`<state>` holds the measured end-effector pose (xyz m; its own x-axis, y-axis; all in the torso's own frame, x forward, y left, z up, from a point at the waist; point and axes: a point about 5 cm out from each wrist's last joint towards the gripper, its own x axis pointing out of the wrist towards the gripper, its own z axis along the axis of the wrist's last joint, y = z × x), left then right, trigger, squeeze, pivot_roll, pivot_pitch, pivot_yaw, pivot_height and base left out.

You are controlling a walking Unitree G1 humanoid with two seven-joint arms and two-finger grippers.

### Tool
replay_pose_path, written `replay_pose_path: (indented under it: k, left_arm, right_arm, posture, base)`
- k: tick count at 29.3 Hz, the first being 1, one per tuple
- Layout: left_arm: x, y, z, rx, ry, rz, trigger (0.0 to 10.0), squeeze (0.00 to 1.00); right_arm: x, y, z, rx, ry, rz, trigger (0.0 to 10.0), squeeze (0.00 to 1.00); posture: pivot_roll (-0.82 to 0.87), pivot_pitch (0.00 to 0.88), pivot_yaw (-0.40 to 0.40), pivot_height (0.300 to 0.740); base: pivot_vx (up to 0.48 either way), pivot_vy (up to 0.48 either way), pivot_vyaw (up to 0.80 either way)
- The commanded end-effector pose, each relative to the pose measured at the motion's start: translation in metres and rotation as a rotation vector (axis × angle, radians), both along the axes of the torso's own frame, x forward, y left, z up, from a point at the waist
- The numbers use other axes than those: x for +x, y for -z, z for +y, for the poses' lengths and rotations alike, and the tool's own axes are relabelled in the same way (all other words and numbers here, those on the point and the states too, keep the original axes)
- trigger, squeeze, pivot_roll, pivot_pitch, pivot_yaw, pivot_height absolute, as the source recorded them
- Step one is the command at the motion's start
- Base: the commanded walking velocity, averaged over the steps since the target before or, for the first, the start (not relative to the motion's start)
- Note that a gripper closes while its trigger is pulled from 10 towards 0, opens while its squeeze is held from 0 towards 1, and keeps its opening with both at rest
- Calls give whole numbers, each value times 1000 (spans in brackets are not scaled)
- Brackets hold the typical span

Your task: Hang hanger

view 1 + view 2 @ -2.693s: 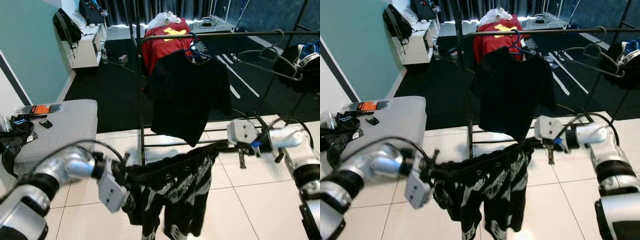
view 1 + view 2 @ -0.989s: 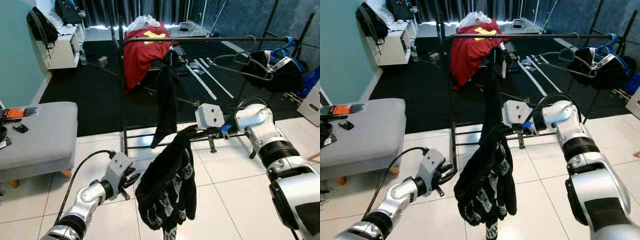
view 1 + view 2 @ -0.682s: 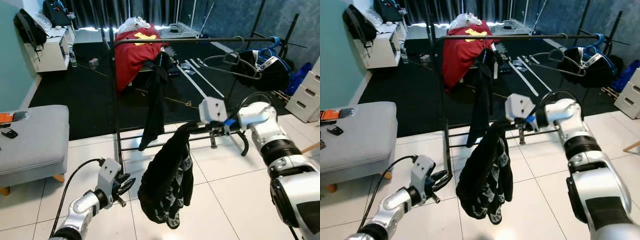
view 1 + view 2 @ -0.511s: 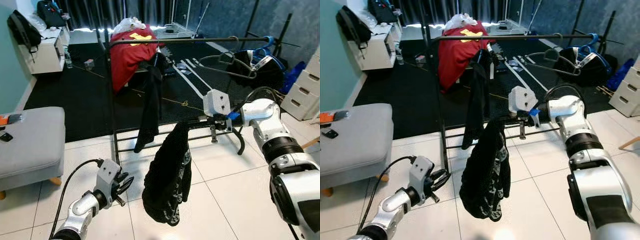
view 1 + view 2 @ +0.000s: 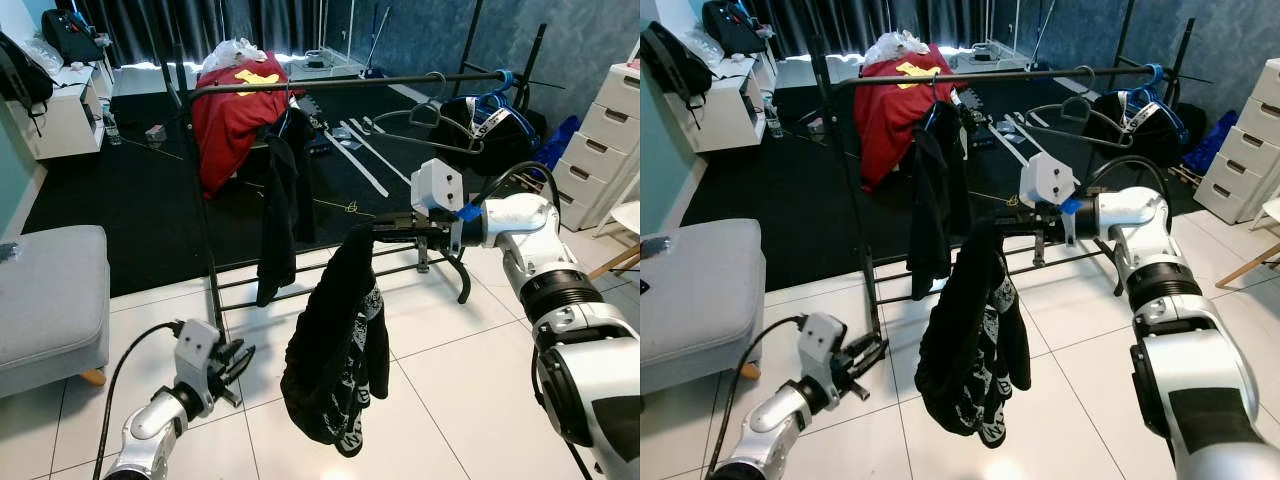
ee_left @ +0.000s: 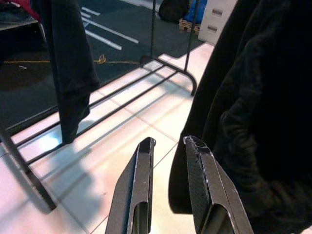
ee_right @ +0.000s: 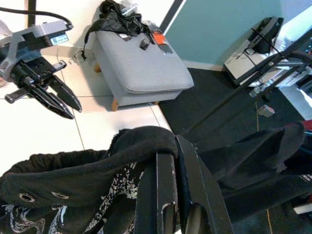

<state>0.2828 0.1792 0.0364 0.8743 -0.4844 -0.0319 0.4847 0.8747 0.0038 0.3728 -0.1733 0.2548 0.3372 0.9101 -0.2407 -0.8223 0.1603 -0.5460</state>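
Observation:
A black garment with white print (image 5: 335, 350) hangs limp from my right gripper (image 5: 378, 227), which is shut on its top fold; I cannot make out a hanger inside it. In the right wrist view the cloth (image 7: 97, 185) drapes over the closed fingers (image 7: 165, 195). The gripper sits in front of the clothes rack, below its top rail (image 5: 330, 85). My left gripper (image 5: 238, 358) is low near the floor, left of the garment, open and holding nothing. Its fingers (image 6: 139, 185) are apart beside the garment (image 6: 263, 97).
A black shirt (image 5: 280, 200) hangs on the rack and a red shirt (image 5: 232, 105) lies draped behind it, with bare hangers (image 5: 420, 125) and a dark bag (image 5: 490, 135) further right. A grey ottoman (image 5: 40, 300) stands at left and white drawers (image 5: 610, 110) at right. The floor is white tile.
My left gripper has come away from the garment and dropped low. The garment now hangs from my right gripper alone, bunched narrower. The head view has swung right.

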Motion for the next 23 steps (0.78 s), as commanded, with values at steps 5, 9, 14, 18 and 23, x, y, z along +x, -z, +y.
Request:
replay_pose_path:
  k: [5, 9, 14, 18, 23]
  left_arm:
    - [-5, 3, 1, -4, 44, 24, 10000, 0]
    - [-3, 6, 0, 24, -10, 40, 10000, 0]
    - [-1, 9, 0, 37, -81, 64, 10000, 0]
    - [0, 10, -1, 16, -109, 73, 10000, 0]
    - [-1, 10, -6, -9, -72, 84, 10000, 0]
  right_arm:
    - [8, -4, -7, 10, 157, -50, 0, 0]
    - [11, -2, -7, 55, 219, -48, 0, 0]
    - [13, 2, -5, 89, 251, -43, 0, 0]
    - [13, 1, -4, 136, 254, -34, 0, 0]
    - [13, 0, -1, 160, 223, -23, 0, 0]
  posture:
    - [-111, 1, -65, 740]
    - [-104, 3, -65, 740]
    - [-103, 5, -61, 740]
    - [-105, 6, -59, 740]
    - [-102, 8, -61, 740]
  base:
    - [0, 0, 0]
    - [0, 0, 0]
    - [0, 0, 0]
    - [0, 0, 0]
    - [0, 0, 0]
